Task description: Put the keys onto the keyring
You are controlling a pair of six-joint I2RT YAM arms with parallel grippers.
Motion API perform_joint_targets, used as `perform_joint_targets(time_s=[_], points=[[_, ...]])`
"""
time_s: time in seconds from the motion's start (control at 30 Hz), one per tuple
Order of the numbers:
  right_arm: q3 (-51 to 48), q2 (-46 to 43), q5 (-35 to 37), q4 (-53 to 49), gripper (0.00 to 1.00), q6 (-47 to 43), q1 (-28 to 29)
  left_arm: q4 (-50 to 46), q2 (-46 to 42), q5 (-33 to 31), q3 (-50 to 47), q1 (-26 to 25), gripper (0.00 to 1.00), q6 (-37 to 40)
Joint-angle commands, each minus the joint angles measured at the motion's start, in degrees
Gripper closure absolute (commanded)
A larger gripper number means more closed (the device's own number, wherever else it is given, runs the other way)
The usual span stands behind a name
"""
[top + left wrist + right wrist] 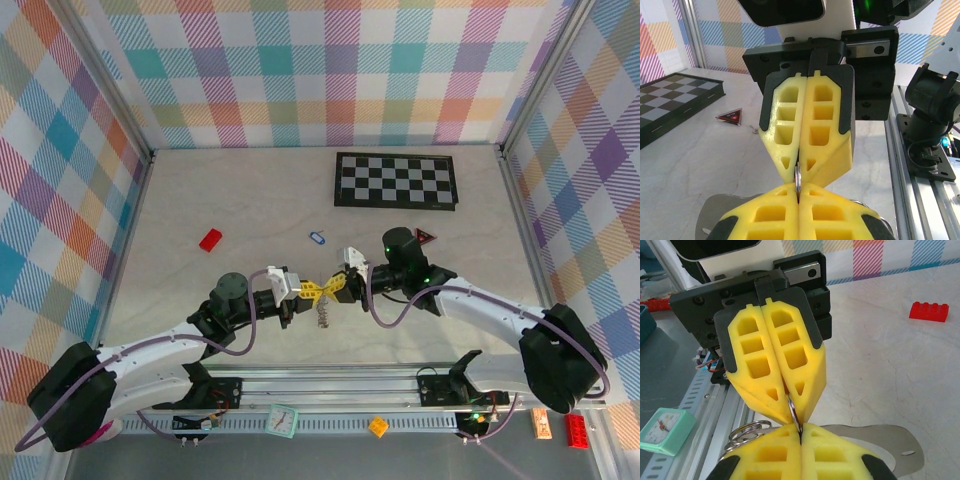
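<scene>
Keyring between left tool and right tool

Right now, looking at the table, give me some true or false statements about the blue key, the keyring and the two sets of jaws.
1. The jaws of the left gripper and the right gripper are shut on the keyring, tip to tip. True.
2. The blue key is threaded on the keyring. False: it lies on the table, apart from the ring, beyond the grippers.
3. The red block sits on the chequered board. False: it lies on bare table, well left of the board.
4. The red triangle lies on the table, off the board. True.
</scene>
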Motion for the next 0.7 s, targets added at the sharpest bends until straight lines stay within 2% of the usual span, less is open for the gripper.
perform_joint_targets(time_s=[0.0, 0.03, 0.07, 0.17, 0.27, 0.67], points=[[2.37, -0.22, -1.9, -1.15, 1.0, -1.66, 0.35, 1.0, -1.72, -1.41, 0.07, 0.15, 0.85, 0.14], [3.17, -0.33, -1.43, -3.48, 1.0, -2.93, 0.36, -1.52, -2.72, -2.33, 0.32, 0.09, 0.79, 1.03], [3.93, -0.46, -0.62, -5.7, 1.0, -4.18, 0.45, -4.03, -3.6, -3.12, 0.73, 0.13, 0.76, 1.88], [6.91, -0.6, 2.47, -13.47, 1.0, -9.67, 0.68, -14.05, -6.61, -4.54, 2.97, 0.14, 0.75, 5.82], [10.58, 0.1, 5.56, -22.13, 1.0, -14.66, 1.65, -20.17, -8.11, -5.1, 4.59, 0.22, 0.75, 8.68], [22.06, 4.38, 16.33, -39.11, 1.0, -24.51, 6.81, -25.57, -6.35, -2.8, 9.01, 0.48, 0.81, 11.16]])
